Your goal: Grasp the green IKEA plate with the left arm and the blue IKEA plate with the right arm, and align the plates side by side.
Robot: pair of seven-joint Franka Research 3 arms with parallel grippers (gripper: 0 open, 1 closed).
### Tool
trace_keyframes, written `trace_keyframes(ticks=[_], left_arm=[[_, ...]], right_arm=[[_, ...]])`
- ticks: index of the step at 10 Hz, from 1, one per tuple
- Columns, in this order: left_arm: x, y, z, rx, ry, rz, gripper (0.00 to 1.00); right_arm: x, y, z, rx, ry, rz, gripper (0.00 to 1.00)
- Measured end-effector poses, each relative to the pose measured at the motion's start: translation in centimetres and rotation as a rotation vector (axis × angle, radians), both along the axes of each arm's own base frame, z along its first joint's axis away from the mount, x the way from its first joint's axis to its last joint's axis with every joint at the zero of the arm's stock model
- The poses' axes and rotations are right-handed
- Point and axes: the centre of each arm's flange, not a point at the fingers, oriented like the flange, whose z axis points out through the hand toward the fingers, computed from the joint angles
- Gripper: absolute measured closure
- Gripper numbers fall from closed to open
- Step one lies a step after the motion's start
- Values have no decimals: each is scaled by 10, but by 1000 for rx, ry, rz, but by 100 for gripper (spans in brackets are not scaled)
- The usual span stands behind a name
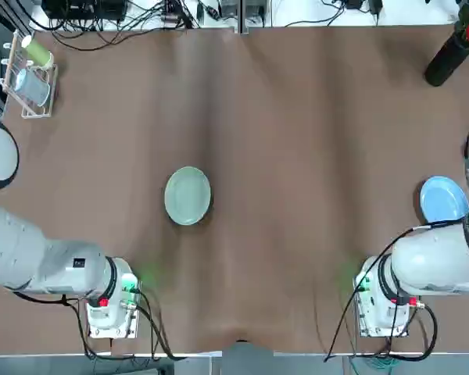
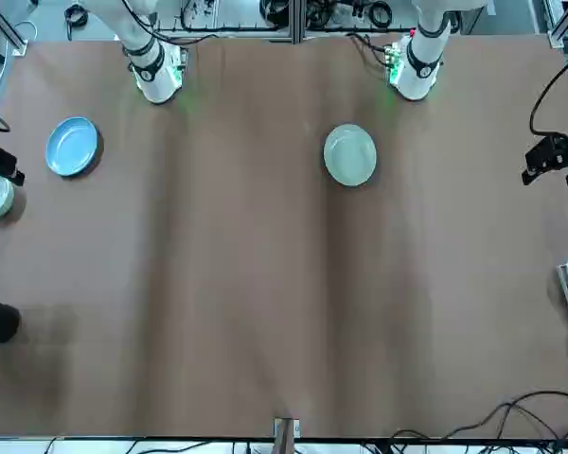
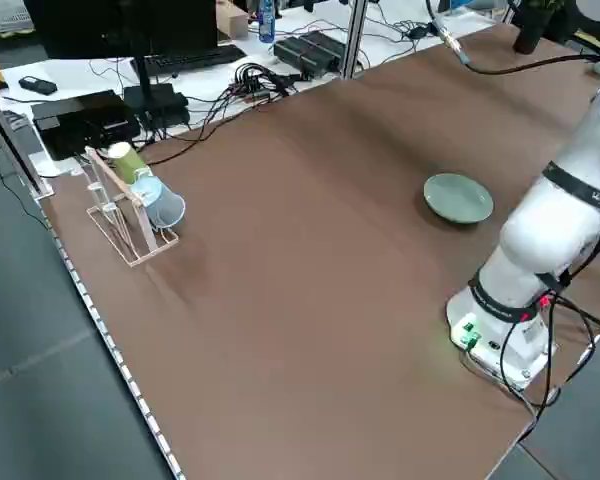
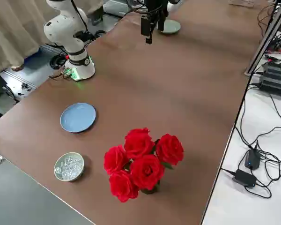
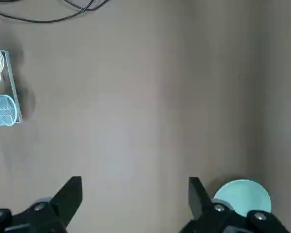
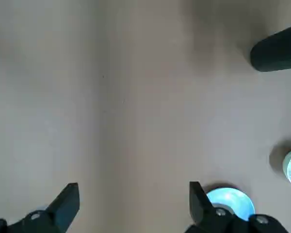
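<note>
Lying flat on the brown worktop [image 1: 297, 156], the small round pale mint-green plastic plate [image 1: 187, 195] sits left of centre, the matching sky-blue plate [image 1: 443, 199] near the right edge. Both hands, left [image 5: 135, 194] and right [image 6: 134, 196], hang high, fingers spread apart, holding nothing.

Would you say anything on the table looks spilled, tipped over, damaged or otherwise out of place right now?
Nothing stands out. The green IKEA plate and the blue IKEA plate both lie flat and far apart on the table, and nothing looks spilled or damaged.
</note>
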Motion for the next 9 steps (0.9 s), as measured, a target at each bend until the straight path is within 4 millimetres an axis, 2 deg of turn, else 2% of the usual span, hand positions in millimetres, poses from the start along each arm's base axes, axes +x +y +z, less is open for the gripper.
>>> trace_keyframes(ticks=[5,7,9], left_arm=[[3,-1,-6,0,12,-1,2],[7,-1,-15,0,28,0,3],[-3,-1,-23,-2,61,6,3]], right_arm=[[0,1,-2,1,5,3,1],[0,0,-23,5,43,2,2],[-1,-4,-56,-19,86,0,5]])
